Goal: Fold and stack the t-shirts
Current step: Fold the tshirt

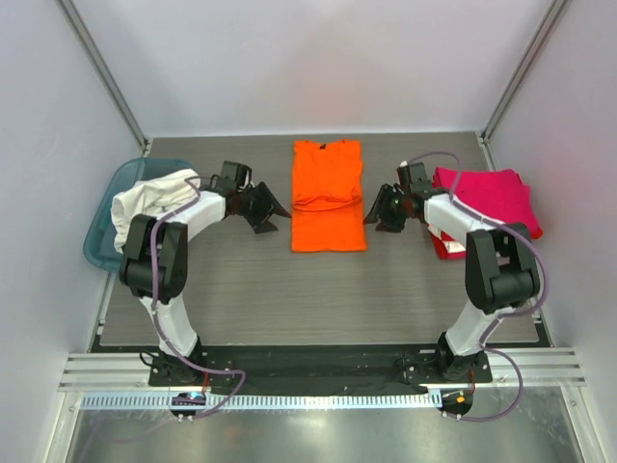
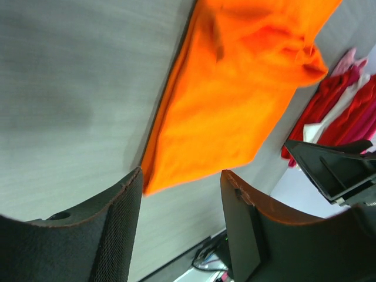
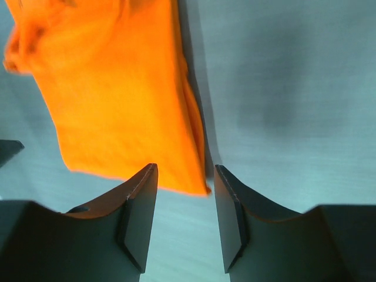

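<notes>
Now | L+R jaws spread | orange tee (image 1: 328,198) btwn them | white tee (image 1: 145,198) part-hidden by L arm (image 1: 159,256)

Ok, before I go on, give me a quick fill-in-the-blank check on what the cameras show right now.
1. The t-shirt lying flat in the middle is ____ in colour.
2. The left end effector and the right end effector are both ____, holding nothing.
3. The white garment hangs over the blue bin on the robot's ____ side.
4. The pile of pink and red shirts lies on the robot's ____ side.
Missing words: orange; open; left; right.
</notes>
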